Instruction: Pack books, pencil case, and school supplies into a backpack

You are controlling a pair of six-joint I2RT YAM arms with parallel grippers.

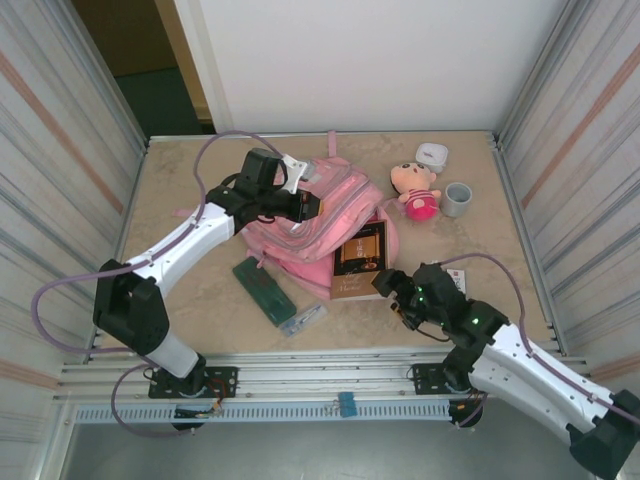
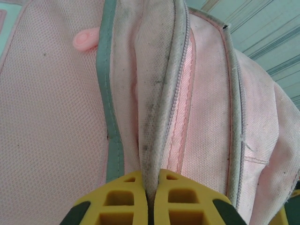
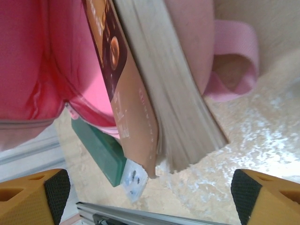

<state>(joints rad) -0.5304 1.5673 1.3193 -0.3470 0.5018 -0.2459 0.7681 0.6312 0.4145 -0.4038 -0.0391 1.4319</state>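
Observation:
The pink backpack [image 1: 290, 240] lies in the middle of the table. My left gripper [image 1: 305, 205] is shut on its grey zipper edge [image 2: 154, 93], the yellow fingertips [image 2: 126, 187] pinching the fabric. A brown book [image 1: 360, 255] rests half on the backpack's right side, near its opening. My right gripper [image 1: 385, 285] stands open just in front of the book [image 3: 140, 93], with nothing between its wide-apart fingers [image 3: 33, 197]. The dark green pencil case [image 1: 264, 290] and the clear pen-like item [image 1: 303, 320] lie on the table left of the book.
A pink plush doll [image 1: 418, 190], a grey cup [image 1: 457, 199] and a small white box [image 1: 432, 155] sit at the back right. A pink strap [image 3: 234, 56] loops onto the table beside the book. Metal rails run along the near edge.

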